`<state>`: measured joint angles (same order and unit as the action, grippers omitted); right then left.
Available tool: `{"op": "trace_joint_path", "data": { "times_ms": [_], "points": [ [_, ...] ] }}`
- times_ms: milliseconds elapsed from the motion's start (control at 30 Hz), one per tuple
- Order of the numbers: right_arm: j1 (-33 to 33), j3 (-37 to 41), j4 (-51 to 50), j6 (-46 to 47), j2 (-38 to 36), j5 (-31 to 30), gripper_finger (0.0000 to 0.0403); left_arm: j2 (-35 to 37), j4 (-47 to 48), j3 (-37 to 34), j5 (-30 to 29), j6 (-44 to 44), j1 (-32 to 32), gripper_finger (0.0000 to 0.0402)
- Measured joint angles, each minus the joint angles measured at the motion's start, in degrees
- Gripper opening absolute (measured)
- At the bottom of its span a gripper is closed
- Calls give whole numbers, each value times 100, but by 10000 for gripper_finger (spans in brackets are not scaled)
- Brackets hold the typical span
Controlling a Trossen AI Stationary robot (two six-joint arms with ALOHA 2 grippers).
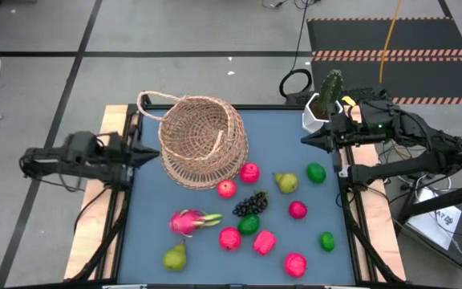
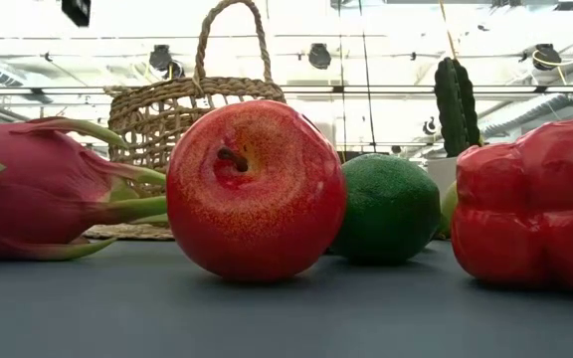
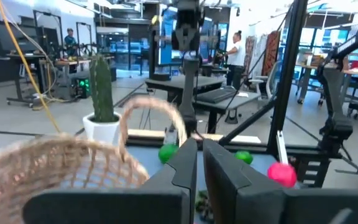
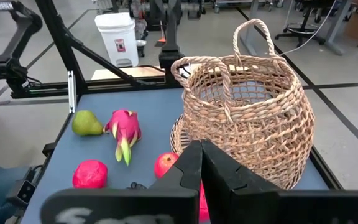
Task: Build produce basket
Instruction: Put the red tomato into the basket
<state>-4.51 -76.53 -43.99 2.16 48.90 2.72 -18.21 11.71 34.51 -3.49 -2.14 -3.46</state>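
The tan wicker basket [image 1: 203,140] rests on the far left part of the blue mat, its mouth up and its loop handle [image 1: 152,99] toward the far left. The toy produce lies loose on the mat near and right of it: red apples [image 1: 249,172], dark grapes [image 1: 251,202], pears [image 1: 286,182], limes [image 1: 316,172] and a pink dragon fruit [image 1: 189,221]. My left gripper [image 1: 154,152] hovers, shut, just off the basket's left side [image 3: 55,162]. My right gripper [image 1: 305,140] is shut too, at the mat's far right edge, pointing toward the basket [image 4: 247,112].
A green cactus in a white pot [image 1: 324,103] stands at the far right corner, right beside my right gripper. In the low view a red apple [image 2: 255,189], a lime [image 2: 391,209] and a red pepper-like fruit [image 2: 530,209] fill the near mat. Wooden rails edge both sides.
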Motion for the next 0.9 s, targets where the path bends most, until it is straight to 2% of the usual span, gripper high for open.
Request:
{"op": "trace_joint_path", "data": {
  "times_ms": [267, 533, 700, 900],
  "points": [
    [0, 0, 0, 0, 4, 7, 0, -1288, 1267, 2026, -2, 381, 2, 30],
    [0, 2, 0, -5, 32, 10, 0, -2445, 2608, 3603, -4, 448, 2, 30],
    [0, 2, 0, -88, 137, 11, 0, -2955, 2780, 4194, -65, 526, 2, 30],
    [42, 2, 0, -88, 324, 11, 0, -3265, 2774, 4216, -100, 545, -41, 31]
  ]
}}
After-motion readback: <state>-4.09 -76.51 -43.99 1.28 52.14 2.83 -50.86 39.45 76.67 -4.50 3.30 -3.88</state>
